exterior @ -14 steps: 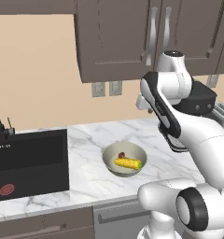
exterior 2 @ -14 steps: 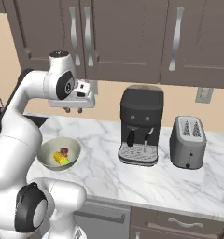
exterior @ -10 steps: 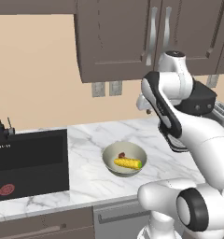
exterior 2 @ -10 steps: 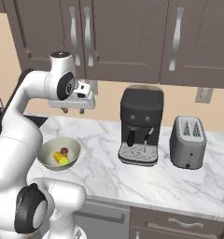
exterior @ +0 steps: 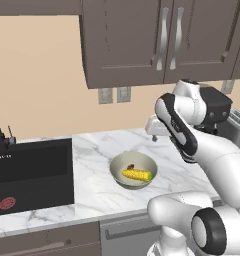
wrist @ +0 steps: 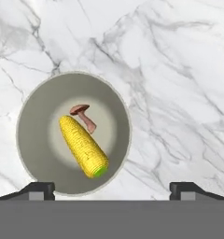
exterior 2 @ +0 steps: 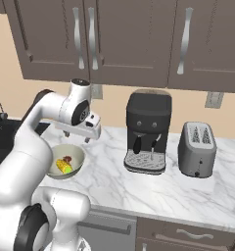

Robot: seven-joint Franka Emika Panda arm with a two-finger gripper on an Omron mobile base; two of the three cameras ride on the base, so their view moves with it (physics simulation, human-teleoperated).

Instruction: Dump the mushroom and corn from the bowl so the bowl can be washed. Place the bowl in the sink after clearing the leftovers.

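Waiting to start: nothing of the task looks done yet.
sink [exterior: 32, 175]: empty black basin at the far left, red strainer [exterior: 7, 203] in it.
bowl [exterior: 134, 170]: upright on the counter [exterior: 92, 195], right of the sink, well below the claw.
corn [wrist: 83, 146]: lying in the bowl.
mushroom [wrist: 84, 115]: touching the corn's blunt end.
claw [wrist: 112, 189]: tips spread wide, holding nothing.
left: dump both, bowl into sink.
writing: none readable.

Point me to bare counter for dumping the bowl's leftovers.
Free marble lies between the bowl and the sink, and along the front edge. Right of the bowl it is bare up to the coffee machine; the toaster crowds beyond.
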